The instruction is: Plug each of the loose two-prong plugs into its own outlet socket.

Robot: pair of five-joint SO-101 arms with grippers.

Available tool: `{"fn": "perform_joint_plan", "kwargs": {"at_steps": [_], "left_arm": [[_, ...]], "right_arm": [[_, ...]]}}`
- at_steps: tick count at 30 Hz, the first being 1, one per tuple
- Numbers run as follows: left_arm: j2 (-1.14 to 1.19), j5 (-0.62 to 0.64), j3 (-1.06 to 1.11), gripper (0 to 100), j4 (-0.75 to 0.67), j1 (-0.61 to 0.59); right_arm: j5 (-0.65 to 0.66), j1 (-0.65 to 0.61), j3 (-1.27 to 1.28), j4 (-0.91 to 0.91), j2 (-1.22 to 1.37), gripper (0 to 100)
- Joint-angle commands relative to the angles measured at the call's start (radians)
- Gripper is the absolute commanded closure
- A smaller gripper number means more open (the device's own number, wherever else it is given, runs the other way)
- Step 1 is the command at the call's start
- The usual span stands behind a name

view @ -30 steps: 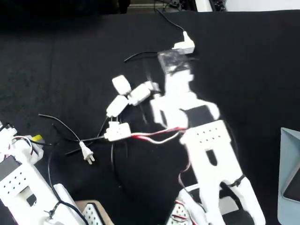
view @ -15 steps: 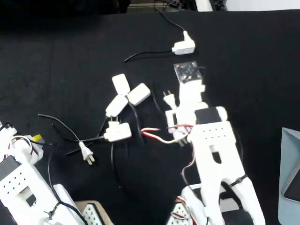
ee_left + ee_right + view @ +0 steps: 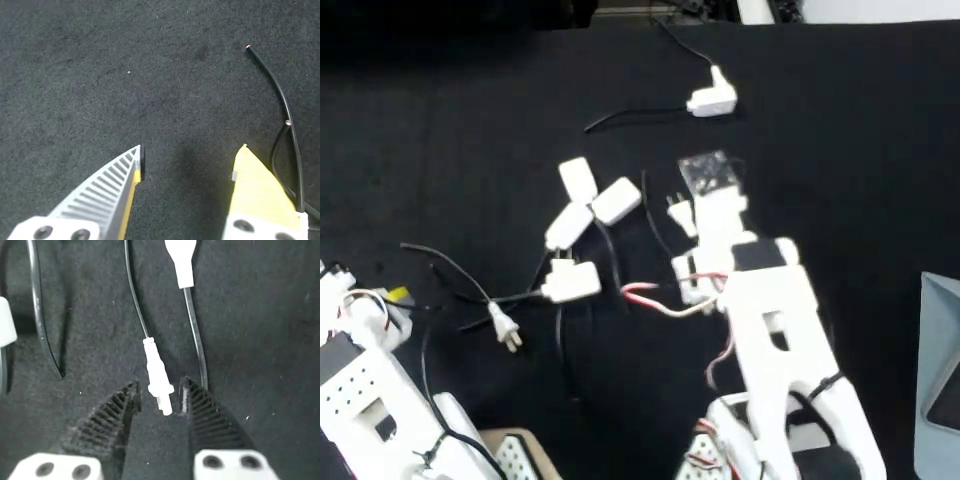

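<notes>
A loose white two-prong plug [image 3: 159,382] on a thin black cord lies on the black mat between the fingers of my right gripper [image 3: 159,390]. The jaws are open, with small gaps on both sides of the plug. From above, this plug [image 3: 678,213] sits mostly hidden under the right gripper. Several white outlet blocks [image 3: 616,200] cluster left of it, and another outlet block [image 3: 712,100] lies farther back. A second loose plug [image 3: 503,328] lies at the front left. My left gripper [image 3: 190,155] stands open over bare mat with nothing between its fingers.
Black cords [image 3: 450,265] trail across the mat around the outlet cluster, and two cut cord ends [image 3: 272,85] lie near my left gripper. A red and white arm cable [image 3: 660,298] hangs by the right arm. A grey bin [image 3: 940,370] stands at the right edge.
The right arm has drawn back toward the front. The white plug now lies between the right gripper's fingers. The left arm has kept still.
</notes>
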Motion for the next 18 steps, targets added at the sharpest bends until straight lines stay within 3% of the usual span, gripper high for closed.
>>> {"fn": "perform_joint_plan", "kwargs": {"at_steps": [1, 7, 18], "left_arm": [[-0.011, 0.005, -0.008, 71, -0.025, 0.013], [-0.009, 0.005, -0.008, 71, -0.025, 0.013], [-0.012, 0.003, 0.004, 71, -0.026, 0.013]], "right_arm": [[0.014, -0.014, -0.007, -0.017, 0.002, 88.1], [0.009, -0.054, -0.042, -0.025, 0.099, 87.9], [0.015, 0.002, -0.223, -0.015, 0.400, 88.1]]}}
